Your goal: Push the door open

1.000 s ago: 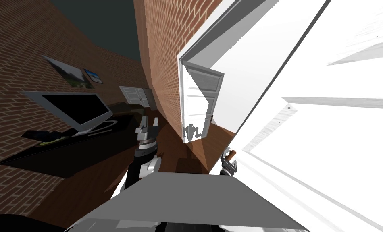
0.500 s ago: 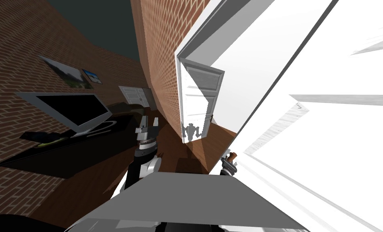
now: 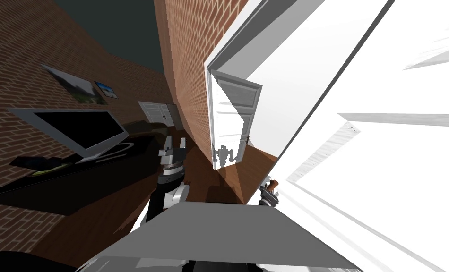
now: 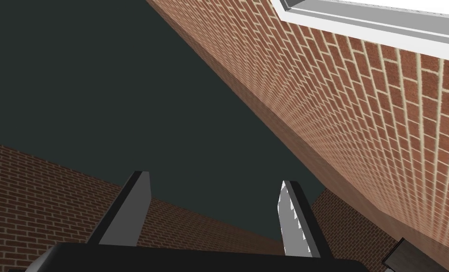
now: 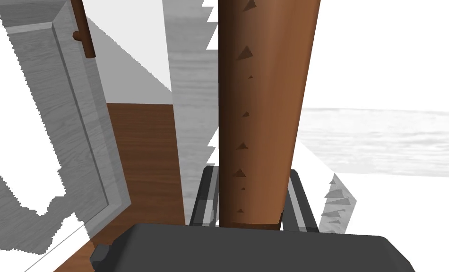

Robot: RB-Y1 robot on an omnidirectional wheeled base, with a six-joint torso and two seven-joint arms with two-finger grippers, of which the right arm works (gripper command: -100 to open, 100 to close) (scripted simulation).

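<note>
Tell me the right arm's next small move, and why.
Probably push the brown handle forward a little: the right gripper is shut on it, and the white door seems only partly open, with brown floor showing past its edge.

- the brown handle [image 5: 261, 113] runs off the top of our right wrist view, and its lower end is hidden behind our right gripper [image 5: 252, 170]
- the door [image 3: 384, 189] gets chopped by the head view's right edge
- the stuff [image 3: 48, 163] on the bench [image 3: 100, 179]: too small to tell
</note>
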